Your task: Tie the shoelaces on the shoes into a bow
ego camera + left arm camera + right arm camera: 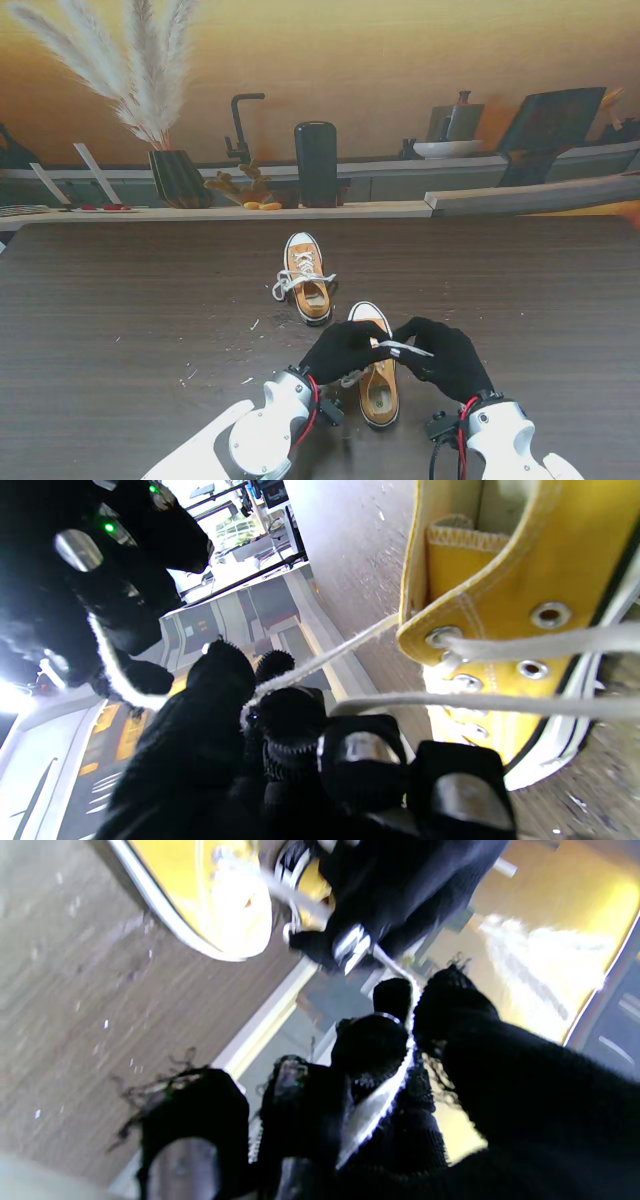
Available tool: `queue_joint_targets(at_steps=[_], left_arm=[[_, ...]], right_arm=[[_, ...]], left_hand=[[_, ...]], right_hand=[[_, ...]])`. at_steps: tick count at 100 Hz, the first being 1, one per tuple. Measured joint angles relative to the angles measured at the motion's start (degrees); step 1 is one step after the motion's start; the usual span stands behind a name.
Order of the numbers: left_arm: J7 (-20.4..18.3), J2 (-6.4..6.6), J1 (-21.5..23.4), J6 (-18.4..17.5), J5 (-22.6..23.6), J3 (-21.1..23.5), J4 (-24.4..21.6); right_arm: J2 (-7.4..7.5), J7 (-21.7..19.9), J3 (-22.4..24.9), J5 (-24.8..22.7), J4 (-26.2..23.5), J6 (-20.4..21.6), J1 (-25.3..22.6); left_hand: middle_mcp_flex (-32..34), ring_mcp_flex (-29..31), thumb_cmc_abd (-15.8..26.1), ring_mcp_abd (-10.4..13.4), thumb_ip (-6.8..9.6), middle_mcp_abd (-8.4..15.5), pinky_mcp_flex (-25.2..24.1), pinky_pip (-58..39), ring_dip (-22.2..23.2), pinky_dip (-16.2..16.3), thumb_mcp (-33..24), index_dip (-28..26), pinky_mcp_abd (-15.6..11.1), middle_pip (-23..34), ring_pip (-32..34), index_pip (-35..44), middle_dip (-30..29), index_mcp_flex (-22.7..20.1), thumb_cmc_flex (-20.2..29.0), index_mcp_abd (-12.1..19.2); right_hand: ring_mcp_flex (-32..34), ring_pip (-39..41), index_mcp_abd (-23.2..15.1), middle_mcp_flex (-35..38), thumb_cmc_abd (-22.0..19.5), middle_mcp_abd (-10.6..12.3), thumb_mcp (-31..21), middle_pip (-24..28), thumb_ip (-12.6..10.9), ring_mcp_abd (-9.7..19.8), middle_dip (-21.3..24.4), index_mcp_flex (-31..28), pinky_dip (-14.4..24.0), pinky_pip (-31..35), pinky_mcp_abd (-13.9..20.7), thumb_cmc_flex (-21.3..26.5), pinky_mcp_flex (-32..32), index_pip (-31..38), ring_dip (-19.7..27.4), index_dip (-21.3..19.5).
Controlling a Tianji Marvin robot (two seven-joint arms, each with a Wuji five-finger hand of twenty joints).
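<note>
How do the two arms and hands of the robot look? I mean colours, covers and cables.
Both hands wear black knitted gloves: the left hand and the right hand. In the wrist views, shiny silver plates show on the finger segments, and small green lights glow on the right hand. The forearms have smooth white rounded shells, with a grey round cap on the left one. Red and black cables run at each wrist.

The stand camera looks steeply down from behind the arms, taking in the whole table (120,300) and backdrop. Each wrist camera sits very close, looking along its own fingers, picture inverted. All three views share the near shoe (380,385) (505,605) (220,905) and its lace (405,349) (320,662) (385,1090).
</note>
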State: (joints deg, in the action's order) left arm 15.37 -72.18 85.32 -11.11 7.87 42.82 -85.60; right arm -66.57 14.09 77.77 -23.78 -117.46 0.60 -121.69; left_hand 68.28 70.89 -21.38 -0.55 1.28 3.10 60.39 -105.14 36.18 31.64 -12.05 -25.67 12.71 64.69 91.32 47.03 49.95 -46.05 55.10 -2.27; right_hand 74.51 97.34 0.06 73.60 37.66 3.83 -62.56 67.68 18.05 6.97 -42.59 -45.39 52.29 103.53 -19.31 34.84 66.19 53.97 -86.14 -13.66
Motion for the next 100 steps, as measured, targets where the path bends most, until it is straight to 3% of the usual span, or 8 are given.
queue_joint_targets(at_steps=[9, 22, 36, 54, 80, 89, 100], left_arm=[[-0.87, 0.07, 0.5, 0.23, -0.69, 0.54, -0.6], [-1.8, 0.47, 0.56, 0.64, -0.72, 0.62, -1.14], [-2.31, 0.68, 0.31, 0.65, -0.7, 0.4, -1.16], [-1.15, 0.36, 0.26, 1.59, -0.95, 0.26, -1.11], [0.69, -0.09, 0.06, 1.93, 0.07, -0.25, -0.71], [1.37, -0.38, 0.08, 2.63, 0.1, -0.31, -0.67], [3.5, -0.94, 0.35, 3.77, 0.04, -0.37, -0.69]], right_arm=[[-0.37, 3.35, -0.1, 0.8, 0.29, 0.42, -0.16], [-0.75, 1.05, 0.68, 5.06, 0.83, 7.11, -0.62], [-0.63, -0.15, 1.03, 5.05, 0.82, 8.66, -1.11], [0.31, -8.28, 3.57, 5.89, -0.36, 11.06, -2.66], [2.18, -14.04, 5.79, 0.3, -2.78, 11.63, -4.14], [2.76, -14.5, 5.93, -3.56, -3.09, 11.67, -4.11], [3.22, -15.51, 5.86, -4.28, -3.1, 11.21, -3.74]], left_hand=[[0.01, 0.01, 0.77, -0.5, 0.0, -0.3, 0.0, 0.0, 0.0, 0.0, -0.6, -0.7, 0.0, 0.0, 0.0, 0.26, -0.01, 0.0, 0.65, 0.0], [0.02, 0.01, 0.38, -0.53, 0.0, -0.34, 0.0, 0.0, 0.0, 0.0, 0.05, -1.26, 0.0, 0.0, 0.0, 0.27, -0.01, 0.0, 0.65, 0.0], [0.03, 0.01, 0.51, -0.55, 0.0, -0.45, 0.0, -0.01, 0.0, 0.0, 0.05, -1.28, 0.0, 0.0, 0.0, 0.27, -0.02, 0.0, 0.65, 0.0], [0.04, 0.01, 0.93, -0.61, -0.76, -0.48, 0.0, -0.01, 0.0, 0.0, 1.52, -3.56, 0.0, 0.0, 0.0, 1.07, -0.03, 0.08, 1.18, 0.0], [0.04, 0.01, 1.94, -0.62, -0.78, -0.49, 0.0, -0.02, 0.0, 0.0, 3.33, -9.29, 0.0, 0.0, 0.0, 2.48, -0.03, 0.93, 1.18, 0.0], [0.04, 0.01, 2.03, -0.62, -0.78, -0.49, 0.0, -0.02, 0.0, 0.0, 3.34, -10.11, 0.0, 0.0, 0.0, 2.58, -0.03, 1.0, 1.18, 0.0], [0.04, 0.01, 2.03, -0.62, -0.78, -0.49, 0.0, -0.02, 0.0, 0.0, 3.69, -10.8, 0.0, 0.0, 0.0, 3.21, -0.03, 1.6, 1.18, -0.01]], right_hand=[[0.0, 0.0, -0.09, 0.0, 0.34, 0.0, -0.64, 0.0, 0.0, 0.0, 0.0, 0.18, 0.01, 0.0, 0.02, 0.78, 0.01, 0.0, 0.0, 0.0], [0.01, 0.0, -2.68, 0.0, 0.46, 0.0, -0.7, 0.0, 0.0, 0.0, -0.01, 0.19, 0.01, 0.0, 0.04, 0.58, 0.02, 0.0, 0.0, 0.0], [0.29, 0.01, -6.03, 0.48, 0.93, 0.02, -0.7, 0.0, 0.0, 0.0, -0.02, 0.16, 0.02, 0.0, 0.04, 0.58, 0.02, -0.03, 0.0, 0.76], [0.29, 0.02, -7.29, 0.51, 1.61, 0.03, -0.74, -0.07, -0.01, 0.0, -0.58, -3.25, 0.24, 0.0, 0.05, 1.21, 0.04, 0.5, 0.0, 2.17], [0.29, 0.03, -7.29, 0.51, 1.61, 0.03, -0.72, -0.11, -0.01, 0.0, -0.61, -3.42, 0.28, 0.0, 0.21, 1.19, 0.05, 0.51, 0.0, 2.77], [0.29, 0.03, -7.29, 0.51, 1.61, 0.03, -0.72, -0.15, -0.01, 0.0, -0.65, -3.45, 0.28, 0.0, 0.59, 1.19, 0.05, 0.51, 0.0, 2.79], [0.29, 0.03, -7.29, 0.51, 1.61, 0.03, -0.71, -0.37, -0.01, 0.0, -1.3, -3.46, -0.38, 0.0, 0.98, 1.17, 0.05, 0.51, 0.0, 2.9]])
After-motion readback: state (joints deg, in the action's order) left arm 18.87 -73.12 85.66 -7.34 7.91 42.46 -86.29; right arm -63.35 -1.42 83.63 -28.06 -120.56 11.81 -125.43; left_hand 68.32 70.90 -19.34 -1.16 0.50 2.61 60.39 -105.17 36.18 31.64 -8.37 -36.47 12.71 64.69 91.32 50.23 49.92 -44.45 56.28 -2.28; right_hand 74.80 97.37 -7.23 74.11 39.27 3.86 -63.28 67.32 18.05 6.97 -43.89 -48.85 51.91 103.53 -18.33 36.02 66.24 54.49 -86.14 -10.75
